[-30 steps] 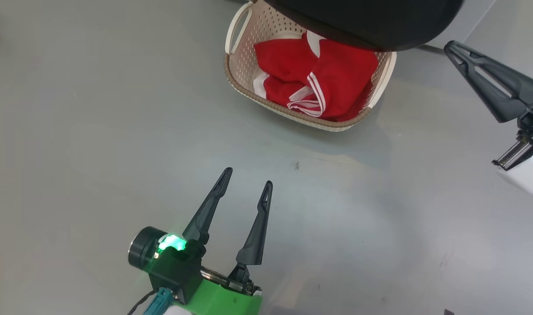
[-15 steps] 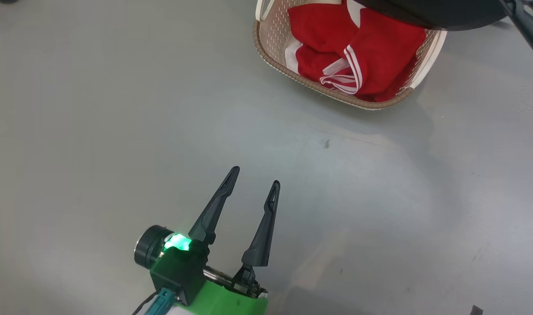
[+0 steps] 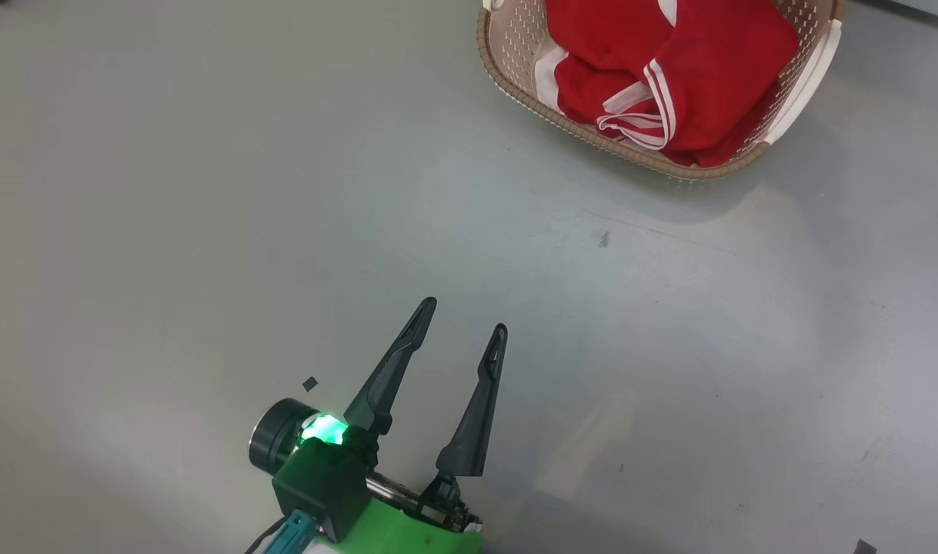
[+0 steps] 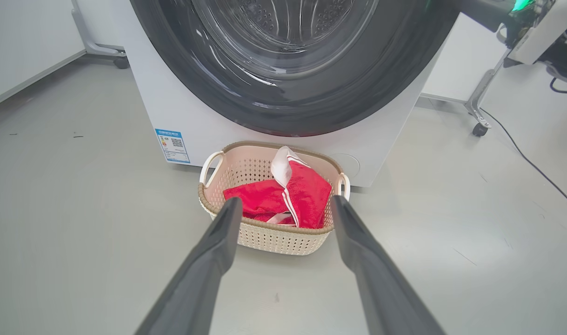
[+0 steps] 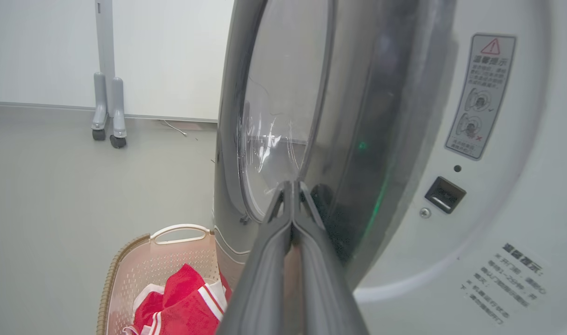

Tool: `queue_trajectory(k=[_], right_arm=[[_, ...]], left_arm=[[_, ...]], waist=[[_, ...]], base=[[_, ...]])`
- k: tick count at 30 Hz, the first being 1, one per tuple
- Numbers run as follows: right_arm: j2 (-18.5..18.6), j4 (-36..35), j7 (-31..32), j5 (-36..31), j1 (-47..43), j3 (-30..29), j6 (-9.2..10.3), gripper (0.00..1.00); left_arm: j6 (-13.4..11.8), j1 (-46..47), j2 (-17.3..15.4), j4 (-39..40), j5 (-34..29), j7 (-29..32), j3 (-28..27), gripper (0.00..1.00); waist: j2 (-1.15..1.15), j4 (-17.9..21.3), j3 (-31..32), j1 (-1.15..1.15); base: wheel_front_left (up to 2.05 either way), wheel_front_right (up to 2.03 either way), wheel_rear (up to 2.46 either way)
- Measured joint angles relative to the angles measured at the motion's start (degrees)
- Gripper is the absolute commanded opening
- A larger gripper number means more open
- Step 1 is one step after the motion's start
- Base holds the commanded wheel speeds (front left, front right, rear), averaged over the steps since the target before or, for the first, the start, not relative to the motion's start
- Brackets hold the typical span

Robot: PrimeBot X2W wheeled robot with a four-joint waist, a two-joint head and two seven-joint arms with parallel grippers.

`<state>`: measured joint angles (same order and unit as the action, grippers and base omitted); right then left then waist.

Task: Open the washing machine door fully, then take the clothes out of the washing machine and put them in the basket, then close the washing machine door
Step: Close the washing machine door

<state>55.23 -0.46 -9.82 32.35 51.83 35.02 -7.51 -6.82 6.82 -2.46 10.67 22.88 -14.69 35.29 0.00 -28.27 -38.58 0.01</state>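
Head view: shifted since a second ago, dark door edge gone from top | clothes [image 3: 669, 69] piled in basket [image 3: 507, 38], floor, at washing machine [image 4: 171, 111] foot | right gripper [image 5: 292, 186] pinched together, tips at washing machine door [image 5: 357, 116], closing step likely | left gripper [image 3: 465, 315] spread, empty.

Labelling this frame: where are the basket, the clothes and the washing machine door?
basket [image 4: 283, 241], left wrist view, front perforated wall.
clothes [image 3: 707, 77], head view, red fabric.
washing machine door [image 4: 385, 83], left wrist view, black ring.
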Motion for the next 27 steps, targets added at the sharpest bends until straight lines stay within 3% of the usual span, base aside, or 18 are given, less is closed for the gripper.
queue_trajectory(k=[8, 27], right_arm=[[0.1, 3.15, 2.79, 0.96, 5.61, -1.12, 0.0, 0.0], [2.57, 11.94, 9.13, -1.67, 13.61, 2.19, -0.02, 0.0]], left_arm=[[-0.01, 0.01, 0.07, -0.16, 0.66, 0.0, 1.43, 1.0], [-0.01, -0.3, 0.15, -1.04, 1.85, 0.0, 4.68, 1.0]], waist=[[0.0, -0.82, -0.58, 0.0], [0.0, -5.39, -0.38, 0.0]], base=[[0.0, 0.0, 0.0], [0.0, 0.0, 0.0]])
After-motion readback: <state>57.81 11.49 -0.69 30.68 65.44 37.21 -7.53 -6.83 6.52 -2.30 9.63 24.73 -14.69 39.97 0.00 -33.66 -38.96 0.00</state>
